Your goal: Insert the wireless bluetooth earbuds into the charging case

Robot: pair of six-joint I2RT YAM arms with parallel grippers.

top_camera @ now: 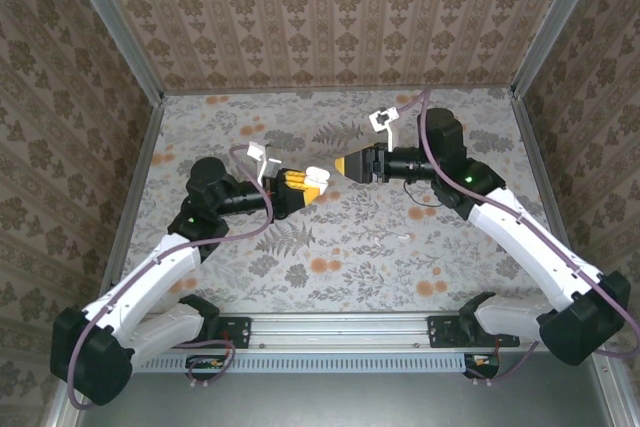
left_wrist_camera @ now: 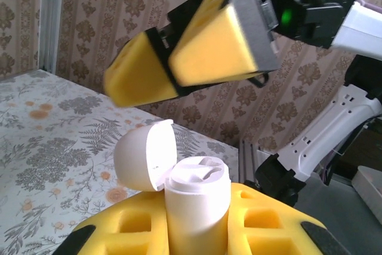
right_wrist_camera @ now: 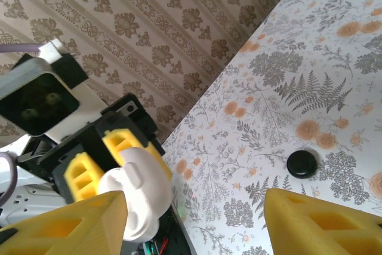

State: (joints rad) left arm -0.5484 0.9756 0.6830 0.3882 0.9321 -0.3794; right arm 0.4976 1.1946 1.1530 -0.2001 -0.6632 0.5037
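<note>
**Worktop holdings: one case in hand, loose pieces lying free**

Nearest the front edge, right of centre, we list a tiny white earbud [top_camera: 405, 238] lying loose on the floral worktop [top_camera: 330, 277]. Farther left lies a small black round piece [right_wrist_camera: 302, 163]; we cannot tell whether it is an earbud or a case. At mid-worktop, the left gripper [top_camera: 303, 183] is clenched on a white charging case [left_wrist_camera: 197, 204], its domed lid [left_wrist_camera: 146, 154] swung open to one side. The well shows white moulded shapes; whether an earbud sits there we cannot tell. Just past the case is the right gripper [top_camera: 342, 165], its yellow fingers [right_wrist_camera: 322, 222] spread with nothing between them, close to the case but apart from it.
</note>
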